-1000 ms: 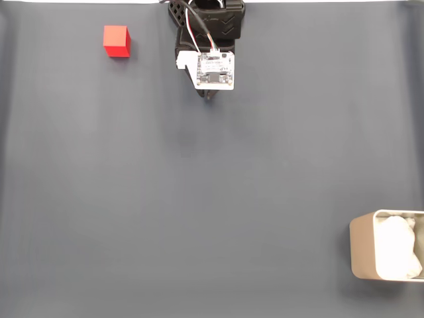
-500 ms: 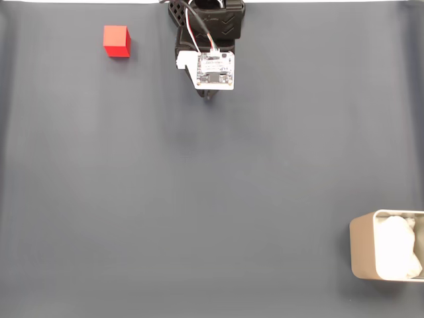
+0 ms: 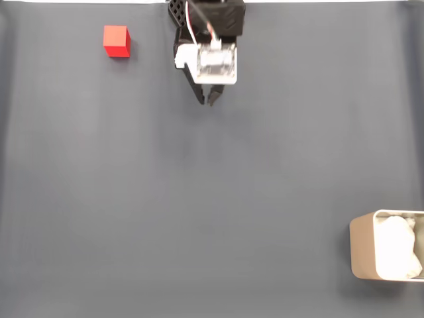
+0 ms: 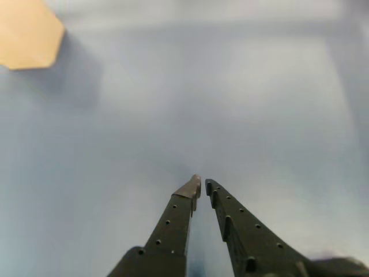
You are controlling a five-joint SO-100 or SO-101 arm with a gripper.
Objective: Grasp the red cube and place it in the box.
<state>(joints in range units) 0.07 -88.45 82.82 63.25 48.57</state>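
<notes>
Red cube point(image 3: 116, 41) sits far left of my gripper point(image 3: 207, 101) (jaws nearly together, holding nothing), box point(image 3: 387, 255) well apart at lower right; unless I open wider, I risk nudging the cube away.

one red cube point(image 3: 116, 41), one box point(image 3: 362, 248), one hand point(image 3: 207, 101)

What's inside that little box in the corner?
In the fixed view the box holds something white and crumpled, maybe paper or cloth. What lies under it is covered, and the picture's edge cuts off the box's right side. The red cube sits far away, outside it.
</notes>
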